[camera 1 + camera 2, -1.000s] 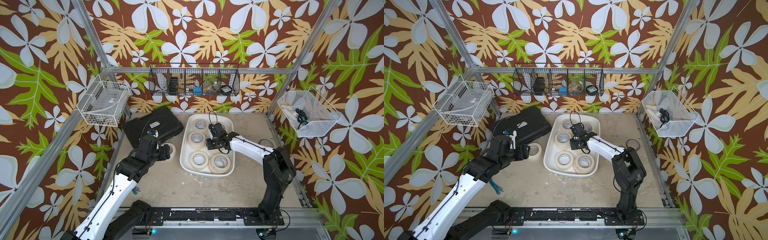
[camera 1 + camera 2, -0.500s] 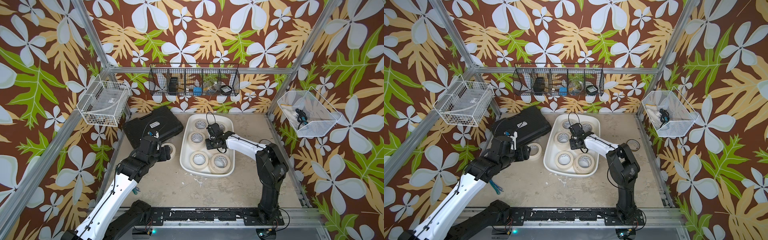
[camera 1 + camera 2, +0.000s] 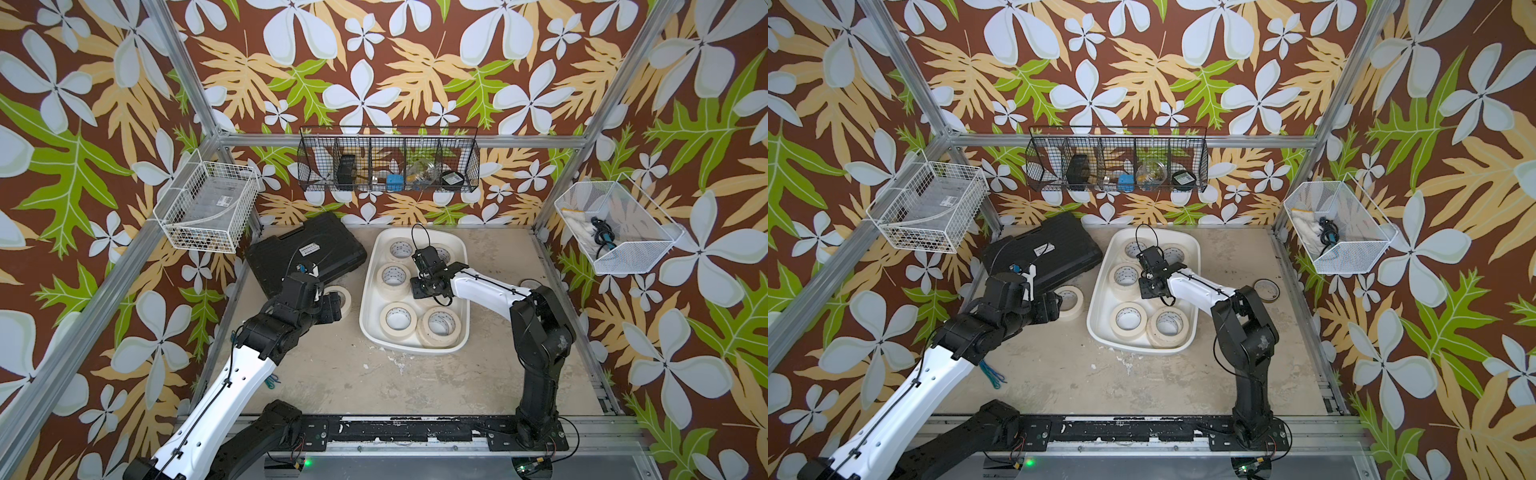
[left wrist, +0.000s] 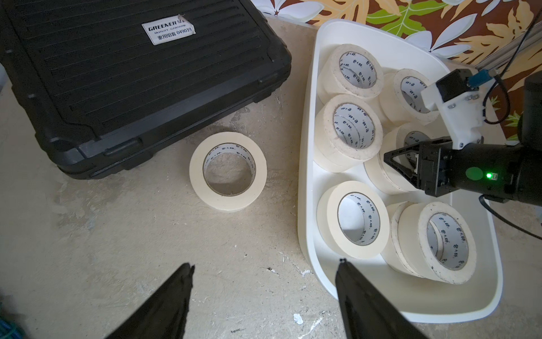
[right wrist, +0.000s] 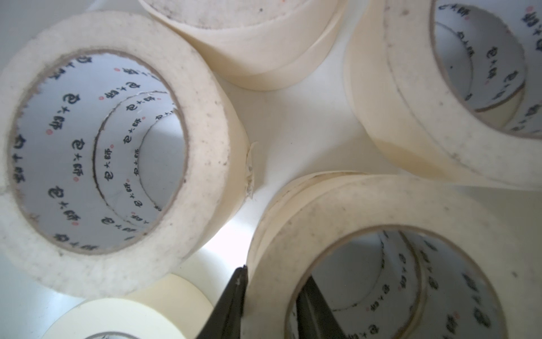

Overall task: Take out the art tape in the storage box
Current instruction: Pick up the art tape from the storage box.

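Large white shallow plastic storage box (image 3: 370, 291) (image 4: 308, 132), rounded corners and glossy walls, sits mid-table. It holds cream-beige masking art tape rolls (image 3: 398, 335) (image 4: 330, 205) with white printed cores, lying flat in six piles, two rows of three. Most piles are stacked at least two deep. The left wrist view shows all six.

The right gripper (image 5: 274, 302) (image 3: 419, 286) is down inside the box at the middle pile on its own side. Its jaws pinch the wall of the gripped roll (image 5: 352, 205), one finger outside and one inside the core. I can't tell if the roll is lifted off its pile.

One loose roll (image 4: 261, 173) (image 3: 1074, 315) of the same tape lies flat on the bare table outside the box, between the box and the black ribbed hard case (image 3: 307, 249). The case is closed and has a white label.

The left gripper (image 4: 265, 262) (image 3: 1052, 307) is spread wide and empty, over the table just beside the loose roll.

The black wire basket (image 3: 388, 160) on the back wall has compartments holding a black item, a small blue box, something clear and a black round thing. The white mesh basket (image 3: 615, 232) on the right wall holds a white cloth and a dark corded tool. The contents of the white wire basket (image 3: 205, 208) on the left are unclear.
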Available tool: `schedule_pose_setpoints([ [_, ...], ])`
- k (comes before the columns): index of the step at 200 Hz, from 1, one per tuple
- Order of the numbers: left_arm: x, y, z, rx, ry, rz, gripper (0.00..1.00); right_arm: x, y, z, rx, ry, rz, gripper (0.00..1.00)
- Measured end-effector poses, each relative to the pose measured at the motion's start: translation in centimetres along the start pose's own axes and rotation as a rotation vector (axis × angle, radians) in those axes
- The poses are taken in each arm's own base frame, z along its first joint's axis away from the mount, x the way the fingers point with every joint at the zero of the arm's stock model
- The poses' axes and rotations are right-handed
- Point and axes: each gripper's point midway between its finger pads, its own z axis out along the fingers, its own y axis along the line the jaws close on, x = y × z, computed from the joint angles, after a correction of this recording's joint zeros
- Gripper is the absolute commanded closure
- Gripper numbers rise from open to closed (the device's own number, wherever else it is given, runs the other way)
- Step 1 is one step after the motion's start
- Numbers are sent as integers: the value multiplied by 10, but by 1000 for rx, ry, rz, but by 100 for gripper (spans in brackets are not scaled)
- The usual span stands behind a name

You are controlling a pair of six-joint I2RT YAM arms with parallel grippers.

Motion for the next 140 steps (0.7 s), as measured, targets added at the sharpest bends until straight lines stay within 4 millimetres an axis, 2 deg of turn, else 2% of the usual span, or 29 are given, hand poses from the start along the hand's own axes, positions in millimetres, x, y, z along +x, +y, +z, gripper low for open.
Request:
schedule_pose_setpoints([
  [87, 6, -1, 7, 4, 25, -9, 20, -6, 2, -40, -20, -30, -23, 81],
  [114, 7, -2, 9, 9, 35, -8, 20, -20, 3, -60, -27, -60, -33, 82],
  [140, 8, -3, 10, 10, 41, -12, 19, -41, 2, -87, -18, -122, -50, 82],
])
